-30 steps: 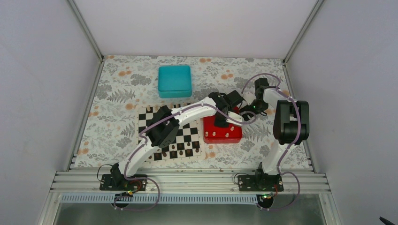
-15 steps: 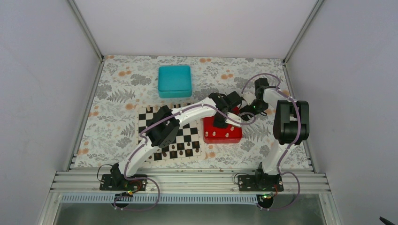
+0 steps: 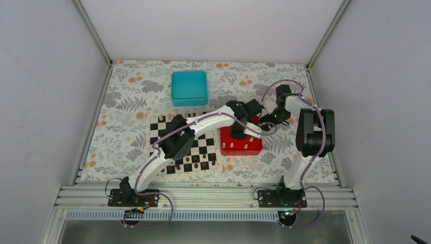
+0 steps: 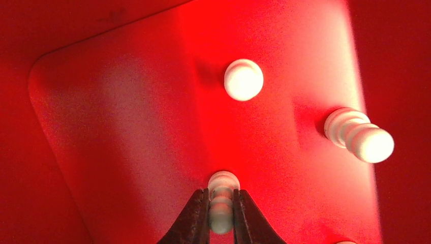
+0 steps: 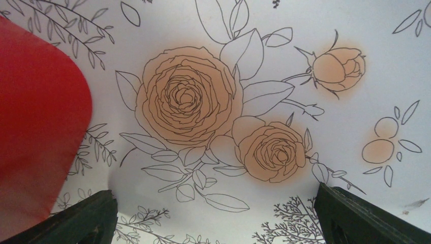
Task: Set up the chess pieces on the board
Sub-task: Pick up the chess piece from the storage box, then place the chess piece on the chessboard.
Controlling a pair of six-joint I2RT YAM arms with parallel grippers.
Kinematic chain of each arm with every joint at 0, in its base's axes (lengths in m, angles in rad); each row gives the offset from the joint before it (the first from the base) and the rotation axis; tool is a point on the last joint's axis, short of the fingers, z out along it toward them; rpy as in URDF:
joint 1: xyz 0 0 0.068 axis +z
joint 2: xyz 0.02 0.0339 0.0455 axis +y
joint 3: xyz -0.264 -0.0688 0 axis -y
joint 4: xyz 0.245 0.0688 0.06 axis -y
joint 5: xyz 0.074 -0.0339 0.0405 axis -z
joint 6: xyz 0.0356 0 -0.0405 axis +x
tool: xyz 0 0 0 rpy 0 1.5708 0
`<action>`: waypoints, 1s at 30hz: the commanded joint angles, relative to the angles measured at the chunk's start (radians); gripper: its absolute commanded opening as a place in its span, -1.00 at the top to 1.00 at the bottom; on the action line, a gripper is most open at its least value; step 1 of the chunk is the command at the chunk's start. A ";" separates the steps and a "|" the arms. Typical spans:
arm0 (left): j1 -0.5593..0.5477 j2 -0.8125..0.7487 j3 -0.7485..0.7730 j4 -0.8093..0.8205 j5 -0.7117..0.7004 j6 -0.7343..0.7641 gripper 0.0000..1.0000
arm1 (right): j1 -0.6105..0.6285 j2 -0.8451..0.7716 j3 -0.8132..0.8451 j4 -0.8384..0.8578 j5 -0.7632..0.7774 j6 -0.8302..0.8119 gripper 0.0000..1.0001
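Three small pale cream chess pieces (image 4: 243, 80) sit on the floor of the square red plastic tray (image 4: 127, 132) in the left wrist view, far plainer than from the top camera, where they are mere specks. That top view alone shows the flat black-and-white checkered board (image 3: 207, 148) just left of the tray on the flower-printed worktop (image 3: 127, 91), with a teal square box (image 3: 189, 87) behind it. The left hand (image 4: 221, 197) is clenched on the nearest piece (image 4: 222, 182), its dark fingers (image 4: 195, 218) pressing both sides. The right hand (image 5: 216, 203) hangs released, fingers wide apart, over printed roses (image 5: 185, 96) beside the tray's corner, holding nothing.
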 commanded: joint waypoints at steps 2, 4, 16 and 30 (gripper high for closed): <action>0.003 -0.053 0.053 -0.022 0.023 -0.003 0.90 | 0.010 0.008 -0.019 -0.019 -0.025 -0.012 -1.00; 0.008 -0.081 0.051 -0.030 0.008 -0.006 0.90 | 0.010 0.008 -0.018 -0.019 -0.025 -0.010 -1.00; 0.227 -0.527 -0.378 0.037 -0.108 -0.021 0.81 | 0.009 0.010 -0.020 -0.019 -0.013 -0.007 -1.00; 0.585 -0.872 -0.964 0.223 -0.048 -0.017 0.79 | 0.013 0.025 -0.012 -0.021 0.004 0.007 -1.00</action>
